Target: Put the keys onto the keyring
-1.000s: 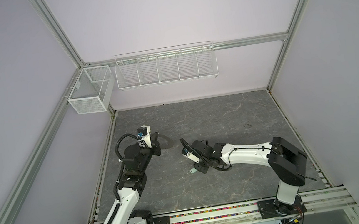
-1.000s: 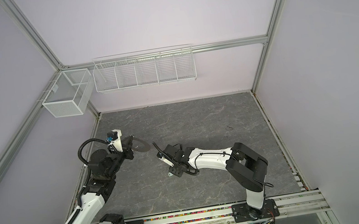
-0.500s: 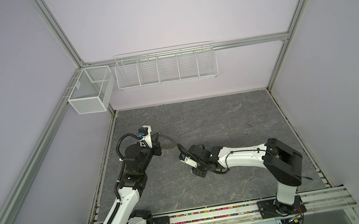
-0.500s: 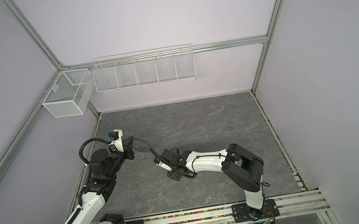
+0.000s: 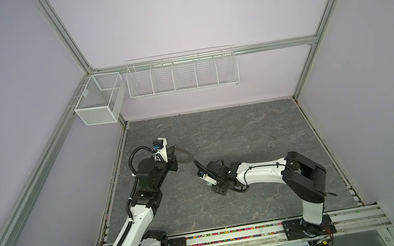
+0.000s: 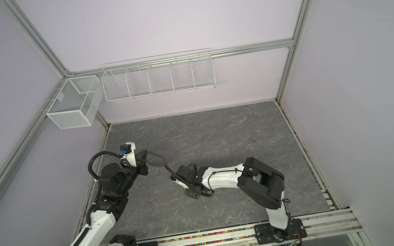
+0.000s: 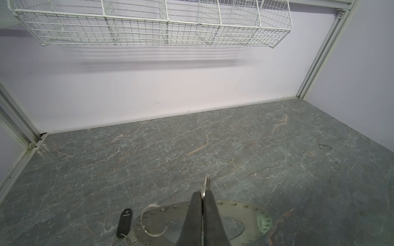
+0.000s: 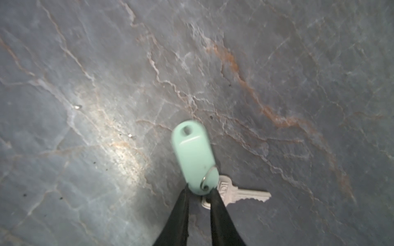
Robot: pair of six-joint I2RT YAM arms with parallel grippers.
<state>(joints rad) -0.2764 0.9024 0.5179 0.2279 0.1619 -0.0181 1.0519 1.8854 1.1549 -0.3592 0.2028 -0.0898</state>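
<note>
My right pincer point(image 8: 200, 190) pinches the mint-headed key point(image 8: 193, 157) by its ring end for lifting; my left pincer point(image 7: 202, 194), clamped shut on a wire loop point(image 7: 206, 184), steadies the keyring point(image 7: 241, 209) just beneath it

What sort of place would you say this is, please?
Probably a robotics lab work cell: a left arm and a right arm mounted on a front rail, aluminium framing around pale walls, and a wire basket rack above the tabletop.

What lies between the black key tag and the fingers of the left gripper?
A round wire loop lies there, over the grey disc; the left wrist view shows it.
</note>
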